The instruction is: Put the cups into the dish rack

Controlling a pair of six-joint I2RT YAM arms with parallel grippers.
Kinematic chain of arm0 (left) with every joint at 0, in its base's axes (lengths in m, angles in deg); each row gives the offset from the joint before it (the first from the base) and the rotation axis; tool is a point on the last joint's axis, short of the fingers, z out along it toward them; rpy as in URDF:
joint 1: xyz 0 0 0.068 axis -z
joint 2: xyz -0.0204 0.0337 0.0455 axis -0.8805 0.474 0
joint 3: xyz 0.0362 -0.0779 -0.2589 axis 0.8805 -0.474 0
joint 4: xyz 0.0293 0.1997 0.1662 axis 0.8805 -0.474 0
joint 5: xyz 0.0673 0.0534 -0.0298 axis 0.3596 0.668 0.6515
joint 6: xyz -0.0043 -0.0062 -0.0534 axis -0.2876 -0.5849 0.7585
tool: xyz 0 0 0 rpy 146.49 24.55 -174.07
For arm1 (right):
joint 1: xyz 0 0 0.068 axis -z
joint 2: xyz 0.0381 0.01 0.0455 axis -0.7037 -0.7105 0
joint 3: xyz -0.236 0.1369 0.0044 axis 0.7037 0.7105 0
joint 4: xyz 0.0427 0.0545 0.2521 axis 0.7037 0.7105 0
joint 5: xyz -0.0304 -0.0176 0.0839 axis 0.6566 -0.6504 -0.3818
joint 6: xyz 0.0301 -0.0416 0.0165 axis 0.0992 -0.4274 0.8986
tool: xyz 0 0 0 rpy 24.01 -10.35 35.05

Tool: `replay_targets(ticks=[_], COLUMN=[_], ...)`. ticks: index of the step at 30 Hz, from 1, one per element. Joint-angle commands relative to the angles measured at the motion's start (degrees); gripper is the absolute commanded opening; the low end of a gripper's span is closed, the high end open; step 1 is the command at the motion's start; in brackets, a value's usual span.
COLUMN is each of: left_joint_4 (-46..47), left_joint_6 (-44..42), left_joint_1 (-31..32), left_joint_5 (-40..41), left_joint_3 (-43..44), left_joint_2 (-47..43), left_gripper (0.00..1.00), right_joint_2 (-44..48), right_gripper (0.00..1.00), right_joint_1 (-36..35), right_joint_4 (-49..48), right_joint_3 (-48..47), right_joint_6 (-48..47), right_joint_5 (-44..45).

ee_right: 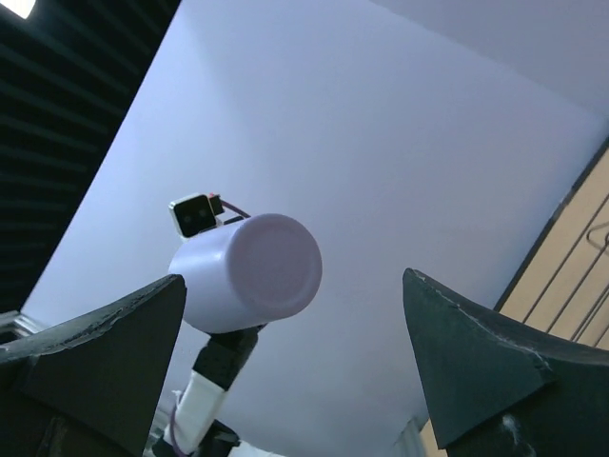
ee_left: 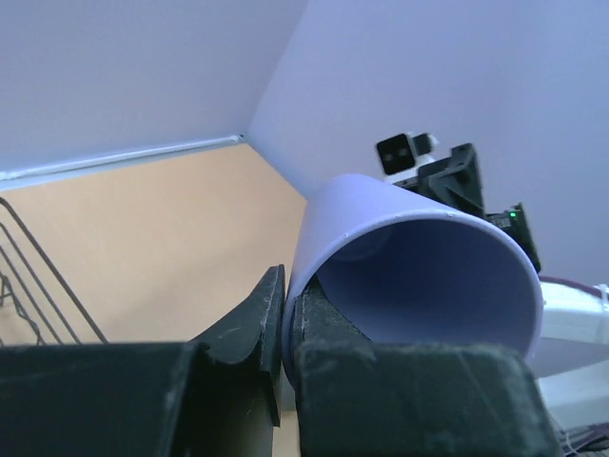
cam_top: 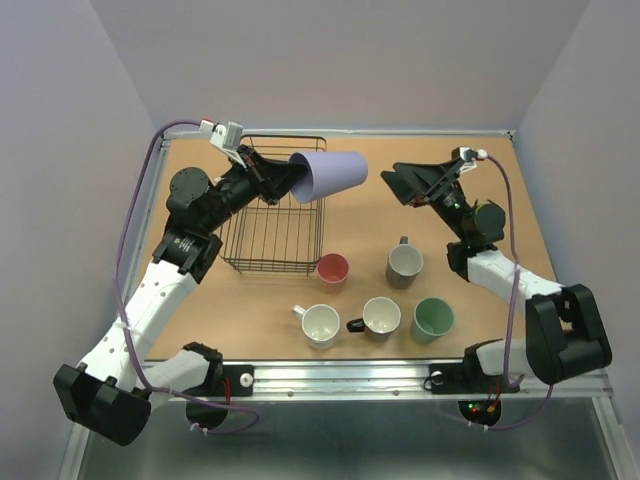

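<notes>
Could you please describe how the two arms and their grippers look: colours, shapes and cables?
The left arm and right arm have white link shells and black joints. A thin purple cable loops along each. The left gripper and right gripper are matte black, with two wedge-shaped fingers; each wrist carries a small white camera.

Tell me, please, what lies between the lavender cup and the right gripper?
Nothing; the top view shows only bare table between the lavender cup and the right gripper.
</notes>
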Motion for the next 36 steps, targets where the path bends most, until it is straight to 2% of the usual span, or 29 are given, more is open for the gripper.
replay_targets(ticks=[1, 4, 7, 10, 20, 30, 36], left_joint_4=[15.08, 21.83, 28.68, 28.98, 29.42, 37.24, 38.30], left_joint_6=[6.79, 9.43, 13.99, 14.36, 14.18, 19.45, 19.89], left_joint_1=[-0.91, -1.18, -1.35, -1.35, -1.44, -1.35, -0.83], left_joint_5=[-6.87, -7.40, -6.88, -3.82, 2.88, 1.65, 2.00], left_joint_3=[-2.84, -6.62, -10.40, -12.25, -16.91, -18.58, -17.79], left_joint_2=[-0.01, -0.53, -0.54, -1.15, -3.17, -0.45, 1.13], left_gripper=[0.00, 0.00, 0.00, 0.00, 0.00, 0.00, 0.00], right_joint_2=[-5.35, -10.89, -15.02, -17.14, -13.37, -9.76, -10.11], right_gripper=[1.00, 1.00, 1.00, 1.00, 1.00, 1.00, 1.00], right_joint_1=[-2.93, -4.25, -6.70, -7.59, -8.12, -10.41, -12.60], right_joint_4=[-28.03, -33.66, -33.58, -33.67, -33.59, -33.67, -33.67], right_joint_3=[-2.29, -3.96, -6.06, -7.74, -8.71, -8.27, -10.47], right_joint_6=[8.77, 11.42, 10.55, 10.90, 10.37, 10.37, 9.93], right_joint_5=[3.88, 4.76, 4.85, 4.93, 7.32, 5.99, 6.25])
